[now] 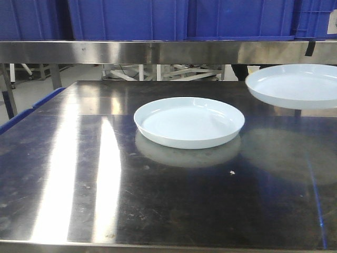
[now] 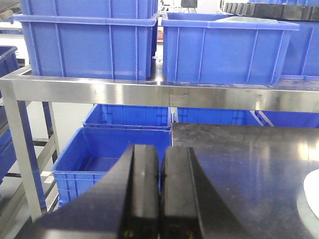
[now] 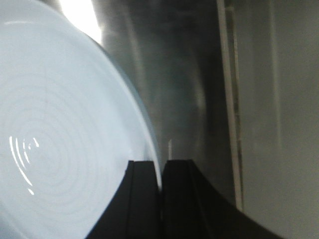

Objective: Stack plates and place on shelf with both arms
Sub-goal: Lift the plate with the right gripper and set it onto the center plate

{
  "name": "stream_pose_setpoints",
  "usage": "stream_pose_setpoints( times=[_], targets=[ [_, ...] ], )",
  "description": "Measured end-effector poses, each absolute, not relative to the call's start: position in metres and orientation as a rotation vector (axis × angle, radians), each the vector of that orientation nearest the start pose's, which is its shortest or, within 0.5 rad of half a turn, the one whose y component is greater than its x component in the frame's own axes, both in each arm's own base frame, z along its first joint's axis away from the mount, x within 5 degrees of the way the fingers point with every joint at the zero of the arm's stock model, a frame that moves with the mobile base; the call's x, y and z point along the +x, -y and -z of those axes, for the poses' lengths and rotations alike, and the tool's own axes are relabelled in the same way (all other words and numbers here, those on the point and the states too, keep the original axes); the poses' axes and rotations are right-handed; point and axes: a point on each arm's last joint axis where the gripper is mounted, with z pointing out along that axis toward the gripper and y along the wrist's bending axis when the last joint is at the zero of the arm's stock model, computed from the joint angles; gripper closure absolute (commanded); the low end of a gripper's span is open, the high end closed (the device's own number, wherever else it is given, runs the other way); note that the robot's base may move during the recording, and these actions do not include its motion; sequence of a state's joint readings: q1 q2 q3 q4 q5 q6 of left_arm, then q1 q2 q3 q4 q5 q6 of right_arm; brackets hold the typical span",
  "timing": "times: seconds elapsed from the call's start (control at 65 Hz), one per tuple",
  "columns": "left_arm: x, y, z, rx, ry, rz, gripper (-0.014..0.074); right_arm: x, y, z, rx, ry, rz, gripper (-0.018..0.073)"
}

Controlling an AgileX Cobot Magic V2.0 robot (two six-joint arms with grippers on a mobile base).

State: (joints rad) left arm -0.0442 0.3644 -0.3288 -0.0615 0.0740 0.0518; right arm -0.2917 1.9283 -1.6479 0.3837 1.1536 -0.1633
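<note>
Above steel tabletop [image 1: 79, 174], right pincer [image 3: 161, 168] clamps raised plate [image 1: 295, 87] by rim; left pincer [image 2: 160, 152] closed.

Left gripper [image 2: 160, 152] jaws pressed together, empty. Right gripper [image 3: 161, 165] pinching plate [image 3: 60, 149] rim.

Glossy plates [image 1: 189, 122], scuffed reflective steel tabletop [image 1: 79, 174], brushed-steel shelf [image 1: 158, 52], smooth plastic crates [image 1: 131, 18]
</note>
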Motion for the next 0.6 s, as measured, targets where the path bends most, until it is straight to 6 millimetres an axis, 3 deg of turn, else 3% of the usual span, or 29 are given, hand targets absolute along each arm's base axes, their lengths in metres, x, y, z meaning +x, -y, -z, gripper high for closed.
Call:
stream_pose_setpoints(
  times=[0.123, 0.385, 0.6],
  targets=[
    [0.090, 0.004, -0.292, 0.031, -1.593, 0.045, 0.0514, 0.403, 0.056, -0.269, 0.243, -2.794, -0.468, 0.0510],
    [0.090, 0.004, -0.293, 0.031, -1.591, 0.045, 0.0514, 0.415, -0.038, -0.266, -0.023, -2.759, -0.526, 0.0510],
    [0.090, 0.004, -0.293, 0.031, -1.591, 0.045, 0.0514, 0.425, -0.073, -0.238, -0.043, -2.784, -0.548, 0.0506]
  ],
)
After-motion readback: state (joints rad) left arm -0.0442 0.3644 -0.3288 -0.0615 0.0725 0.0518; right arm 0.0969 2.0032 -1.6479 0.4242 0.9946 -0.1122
